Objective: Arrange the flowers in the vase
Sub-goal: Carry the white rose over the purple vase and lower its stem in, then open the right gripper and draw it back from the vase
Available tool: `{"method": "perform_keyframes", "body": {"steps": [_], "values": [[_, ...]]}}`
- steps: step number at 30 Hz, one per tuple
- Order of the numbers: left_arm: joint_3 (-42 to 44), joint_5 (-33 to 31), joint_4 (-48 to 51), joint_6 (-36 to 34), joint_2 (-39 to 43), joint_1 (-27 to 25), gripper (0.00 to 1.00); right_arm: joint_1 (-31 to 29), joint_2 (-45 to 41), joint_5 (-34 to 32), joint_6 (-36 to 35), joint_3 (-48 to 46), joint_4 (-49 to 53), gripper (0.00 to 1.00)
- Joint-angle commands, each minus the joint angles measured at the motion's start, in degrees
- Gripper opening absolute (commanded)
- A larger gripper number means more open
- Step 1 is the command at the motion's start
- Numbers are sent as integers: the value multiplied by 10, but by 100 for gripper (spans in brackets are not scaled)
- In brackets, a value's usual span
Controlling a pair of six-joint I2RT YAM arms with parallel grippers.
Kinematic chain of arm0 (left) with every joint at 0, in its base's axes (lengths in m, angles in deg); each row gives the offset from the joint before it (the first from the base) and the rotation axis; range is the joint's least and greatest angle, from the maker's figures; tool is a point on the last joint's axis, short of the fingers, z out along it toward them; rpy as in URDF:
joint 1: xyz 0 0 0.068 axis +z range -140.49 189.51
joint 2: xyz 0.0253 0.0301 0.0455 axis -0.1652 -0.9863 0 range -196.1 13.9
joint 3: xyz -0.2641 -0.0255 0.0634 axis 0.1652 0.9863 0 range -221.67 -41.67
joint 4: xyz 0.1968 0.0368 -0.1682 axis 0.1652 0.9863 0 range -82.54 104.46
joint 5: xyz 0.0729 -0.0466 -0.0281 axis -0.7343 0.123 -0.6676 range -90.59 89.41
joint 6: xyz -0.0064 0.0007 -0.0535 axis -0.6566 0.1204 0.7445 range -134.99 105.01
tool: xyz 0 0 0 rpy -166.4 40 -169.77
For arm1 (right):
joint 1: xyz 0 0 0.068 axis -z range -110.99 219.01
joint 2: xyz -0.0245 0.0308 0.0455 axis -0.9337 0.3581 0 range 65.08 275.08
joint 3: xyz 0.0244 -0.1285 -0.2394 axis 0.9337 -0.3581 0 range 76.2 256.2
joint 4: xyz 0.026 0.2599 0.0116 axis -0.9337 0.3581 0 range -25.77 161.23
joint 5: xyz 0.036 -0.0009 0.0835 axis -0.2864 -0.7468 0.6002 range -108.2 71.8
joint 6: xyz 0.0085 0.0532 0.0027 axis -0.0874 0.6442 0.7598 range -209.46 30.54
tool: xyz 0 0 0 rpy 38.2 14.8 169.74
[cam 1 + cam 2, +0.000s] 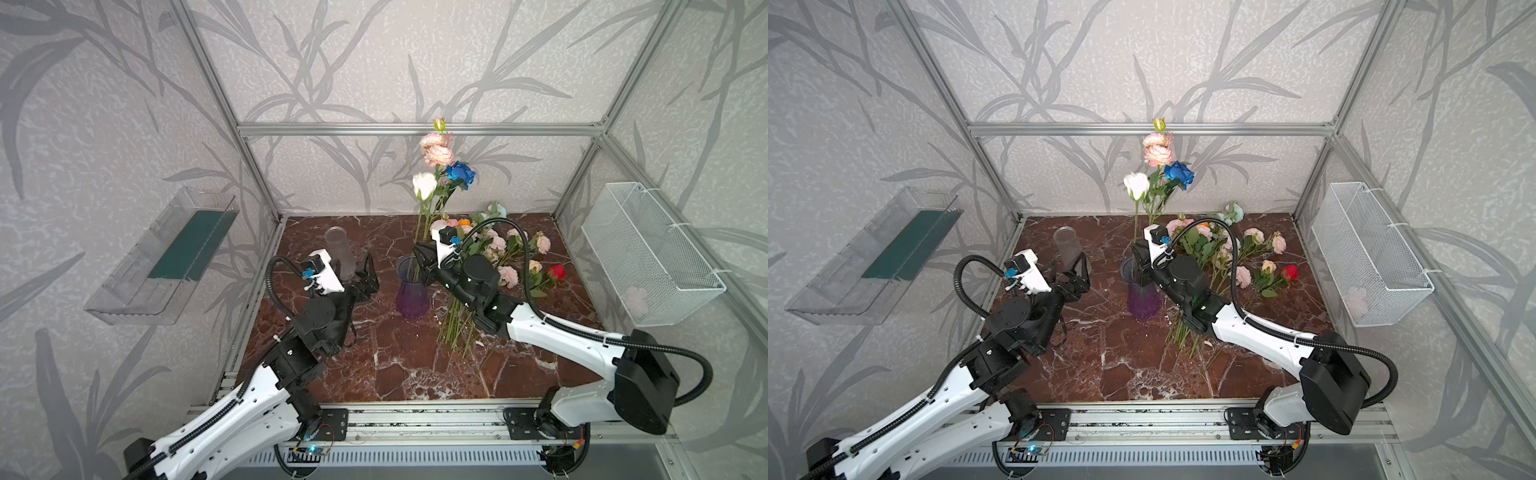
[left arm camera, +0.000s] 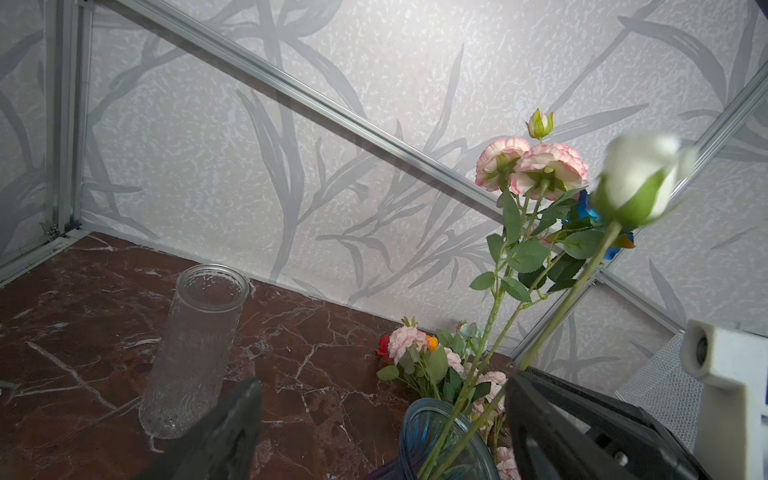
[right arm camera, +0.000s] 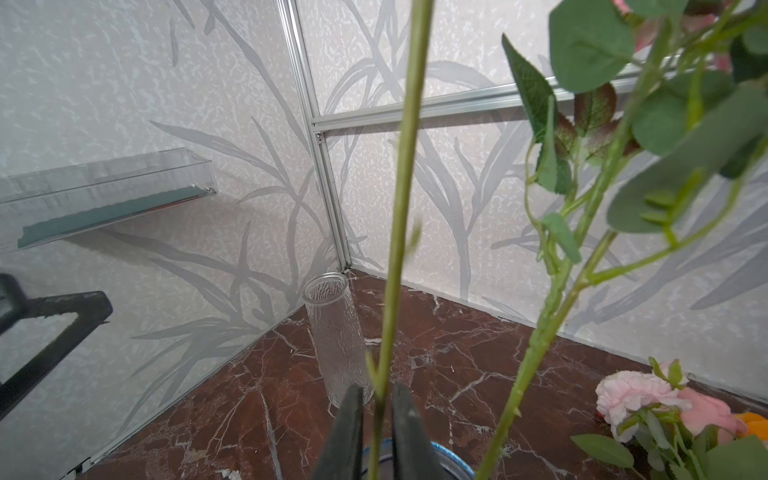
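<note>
Counting the stems in the purple vase (image 1: 411, 295), you had three standing up in it: one white rose (image 1: 424, 185), one blue rose (image 1: 460, 174) and one pink frilly stem (image 1: 436, 151) with two big heads and a small bud. That vase stood in the middle of the table (image 1: 374, 365).

Your right gripper (image 3: 378, 405) was at the mouth of the vase. Its two fingers were a tiny bit apart, with the white rose's stem between them, and it looked like they were not pinching it. Your left gripper (image 1: 1070, 270) was spread wide and held nothing, close by the clear glass vase (image 1: 338, 253), which was empty.

So the job was only partly done. A heap of flowers (image 1: 498, 253) lay on the table, beside the purple vase and partly under the right arm. One was a red rose (image 1: 557, 272). The heads lay on top of each other, so I could not count them well; maybe ten or more were left.

There were two vases, two arms, one wire basket (image 1: 652, 253) and one clear shelf (image 1: 166, 257).
</note>
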Motion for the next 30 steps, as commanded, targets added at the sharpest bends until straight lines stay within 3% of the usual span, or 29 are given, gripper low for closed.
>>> {"method": "perform_keyframes", "body": {"steps": [1, 13, 21, 25, 30], "values": [[-3, -1, 11, 16, 1, 5, 91, -6, -10, -20, 4, -4, -7, 21], [-4, 9, 13, 23, -2, 8, 91, -28, -40, -31, -14, -9, 3, 23], [-5, 39, 10, 22, -5, 9, 91, -69, -107, -42, -51, -7, 66, 27], [-9, 109, -5, 11, -10, 8, 90, -69, -170, -77, -42, -28, 124, 27], [-40, 285, -10, 5, -57, 6, 85, -40, -251, -164, -23, -81, 205, 26]]}}
